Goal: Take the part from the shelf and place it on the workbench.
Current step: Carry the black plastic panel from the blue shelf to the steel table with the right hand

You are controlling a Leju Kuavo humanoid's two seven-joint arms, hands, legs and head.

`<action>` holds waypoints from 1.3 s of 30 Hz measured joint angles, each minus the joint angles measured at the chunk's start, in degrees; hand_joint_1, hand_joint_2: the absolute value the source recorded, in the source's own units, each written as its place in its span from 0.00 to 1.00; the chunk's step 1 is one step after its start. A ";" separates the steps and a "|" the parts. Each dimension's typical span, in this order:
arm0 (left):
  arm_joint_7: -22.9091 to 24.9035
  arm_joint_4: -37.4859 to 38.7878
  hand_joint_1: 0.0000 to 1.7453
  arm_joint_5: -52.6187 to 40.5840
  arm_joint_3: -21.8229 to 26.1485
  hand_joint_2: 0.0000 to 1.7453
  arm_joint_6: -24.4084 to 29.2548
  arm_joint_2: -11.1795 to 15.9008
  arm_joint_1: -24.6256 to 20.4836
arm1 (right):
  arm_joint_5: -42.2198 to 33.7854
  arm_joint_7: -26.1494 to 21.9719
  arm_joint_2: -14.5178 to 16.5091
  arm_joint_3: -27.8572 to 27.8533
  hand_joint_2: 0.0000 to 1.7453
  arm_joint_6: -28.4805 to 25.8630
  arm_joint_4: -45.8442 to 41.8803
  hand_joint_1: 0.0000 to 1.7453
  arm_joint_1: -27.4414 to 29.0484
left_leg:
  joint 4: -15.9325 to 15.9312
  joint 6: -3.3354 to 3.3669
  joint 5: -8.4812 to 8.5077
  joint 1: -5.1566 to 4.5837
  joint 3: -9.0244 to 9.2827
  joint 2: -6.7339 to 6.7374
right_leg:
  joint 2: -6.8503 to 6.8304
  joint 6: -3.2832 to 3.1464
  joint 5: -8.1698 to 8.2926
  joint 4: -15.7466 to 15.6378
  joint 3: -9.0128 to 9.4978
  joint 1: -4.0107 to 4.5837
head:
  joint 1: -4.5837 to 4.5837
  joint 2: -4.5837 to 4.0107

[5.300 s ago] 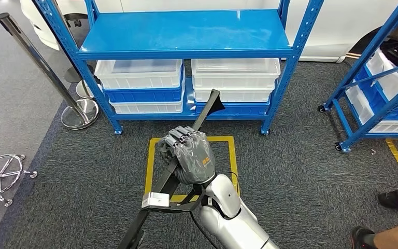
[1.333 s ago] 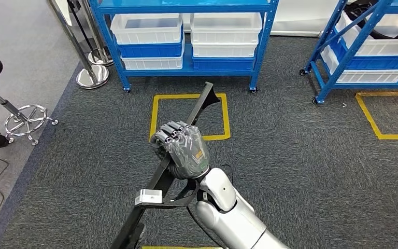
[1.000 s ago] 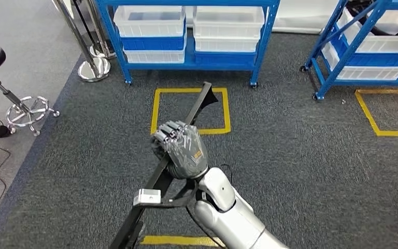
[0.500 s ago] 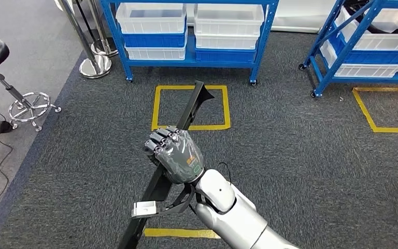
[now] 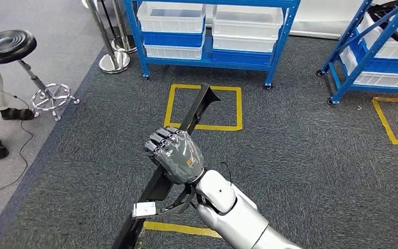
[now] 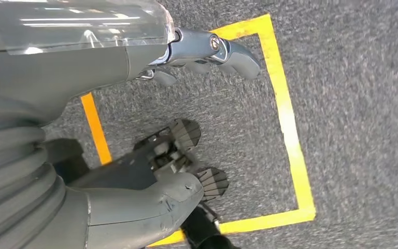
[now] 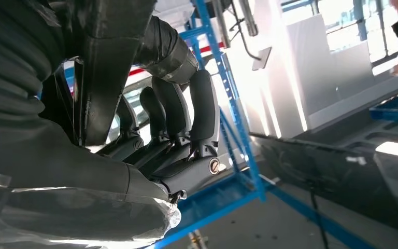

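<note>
The blue steel shelf rack with white bins sits well back, so the long black angled metal part is clearly off it. Right hand is clamped around its middle, probably for balance. Left hand hangs loose, holding nothing.

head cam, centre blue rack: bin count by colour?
white bins: 4
blue bins: 2
Total: 6
</note>
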 joint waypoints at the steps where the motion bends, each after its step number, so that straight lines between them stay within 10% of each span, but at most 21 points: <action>1: -0.06 0.00 0.00 -0.08 0.05 1.00 0.00 0.02 0.02 | 0.07 0.04 -0.04 0.01 1.00 -0.01 -0.03 0.81 -0.04 | -0.10 0.47 0.23 -0.06 -0.22 -0.55 | -0.54 0.28 0.11 -0.01 -0.05 0.09 | 0.01 0.00; 4: -0.18 0.00 0.00 -0.22 0.14 1.00 0.00 0.07 0.24 | 0.13 0.10 -0.11 0.02 1.00 -0.06 -0.26 0.81 -0.13 | -0.64 1.76 1.16 0.25 -0.59 -2.24 | 0.72 1.19 -1.20 1.37 -0.69 -0.14 | 0.01 0.00; 9: -0.34 0.00 0.00 -0.25 0.37 1.00 0.02 0.05 0.19 | 0.14 0.28 -0.85 0.02 1.00 -0.17 -0.46 0.81 -0.04 | -0.55 2.71 2.05 0.28 -1.57 -5.41 | 5.07 1.62 -7.85 15.14 -6.61 -0.38 | 0.01 0.00; 13: -0.37 0.00 0.00 -0.26 0.49 1.00 0.02 0.02 0.28 | 0.14 0.32 -1.03 0.02 1.00 -0.17 -0.50 0.81 -0.10 | 0.09 2.34 2.19 0.24 -2.05 -8.28 | 8.18 0.87 -1.91 4.56 -1.17 -0.60 | -0.01 0.00; 15: -0.39 0.00 0.00 -0.27 0.50 1.00 0.03 -0.02 0.20 | 0.17 0.32 -1.10 0.02 1.00 -0.18 -0.56 0.81 -0.14 | 0.24 1.65 2.41 0.35 -2.60 -9.49 | 10.28 0.63 -1.01 0.75 0.56 -0.68 | 0.00 0.00; 17: -0.39 0.00 0.00 -0.27 0.54 1.00 0.08 0.01 0.27 | 0.25 0.33 -1.13 0.03 1.00 -0.20 -0.62 0.81 -0.16 | 0.03 0.79 2.80 0.51 -3.10 -10.64 | 9.63 0.37 -0.90 0.33 0.65 -0.67 | 0.02 0.00; 20: -0.48 0.00 0.00 -0.29 0.62 1.00 0.16 0.08 0.33 | 0.06 0.38 -1.05 0.04 1.00 -0.21 -0.72 0.81 -0.29 | 2.93 -0.22 0.75 0.36 -4.61 -7.50 | 7.59 -0.55 -0.34 -0.57 0.92 -1.07 | -0.10 0.00; 24: -0.58 0.00 0.00 -0.39 0.66 1.00 0.17 0.07 0.28 | -2.85 -0.42 -1.05 0.05 1.00 -0.20 -0.79 0.81 -0.09 | 15.40 -1.25 -5.19 0.83 -9.68 -4.08 | 5.16 -0.85 -0.27 -0.55 0.59 -0.81 | -0.17 0.00; 30: -0.62 0.00 0.00 -0.43 0.72 1.00 0.17 0.13 0.34 | -3.94 -0.74 -0.96 0.07 1.00 -0.19 -1.08 0.81 -0.08 | -0.22 -0.35 1.03 0.59 -0.57 -3.75 | 4.06 -0.15 -0.18 -0.24 0.40 -0.56 | -0.17 0.00; 35: -0.68 0.00 0.00 -0.43 0.84 1.00 0.18 0.16 0.34 | -3.98 -0.78 -0.96 0.09 1.00 -0.21 -1.33 0.81 -0.18 | -1.39 1.58 1.83 0.81 -0.44 -3.82 | 4.50 1.38 -1.72 1.80 -0.58 -0.59 | -0.16 0.00; 39: -0.70 0.00 0.00 -0.50 0.85 1.00 0.17 0.14 0.33 | -4.77 -1.03 -1.21 0.09 1.00 -0.21 -1.38 0.81 0.13 | -1.42 2.15 2.10 0.80 -0.76 -3.32 | 5.15 1.70 -7.49 14.71 -6.65 -0.71 | -0.14 0.00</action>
